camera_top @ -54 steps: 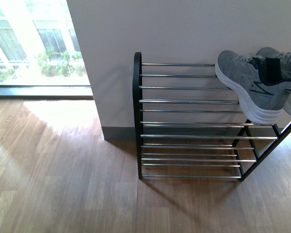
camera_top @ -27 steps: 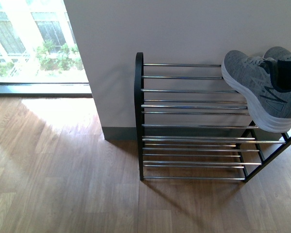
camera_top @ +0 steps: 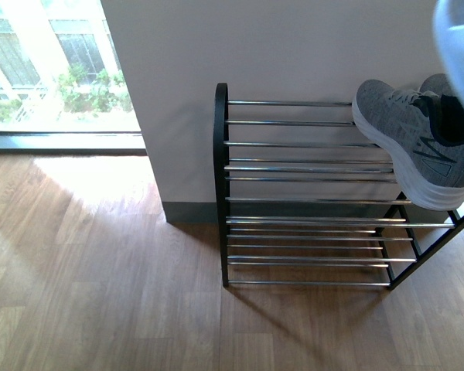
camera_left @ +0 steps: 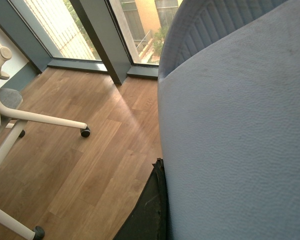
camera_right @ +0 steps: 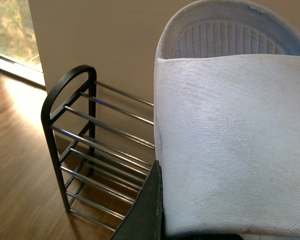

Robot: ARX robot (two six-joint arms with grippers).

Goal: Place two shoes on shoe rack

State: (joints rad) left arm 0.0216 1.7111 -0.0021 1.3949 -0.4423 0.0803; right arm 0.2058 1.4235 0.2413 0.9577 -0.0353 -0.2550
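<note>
Though grey above, the tilted sneaker (camera_top: 406, 127) is white-soled

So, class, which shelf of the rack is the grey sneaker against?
The top shelf: the grey sneaker crosses its bars at the right end, while the other shelves lie below it.

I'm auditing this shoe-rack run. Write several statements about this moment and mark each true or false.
1. The shoe rack stands against a white wall. True.
2. A grey sneaker is at the right end of the rack's top bars. True.
3. Shoes fill the lower bars. False: no shoe shows on them.
4. The floor is carpeted. False: it is wood planks.
</note>
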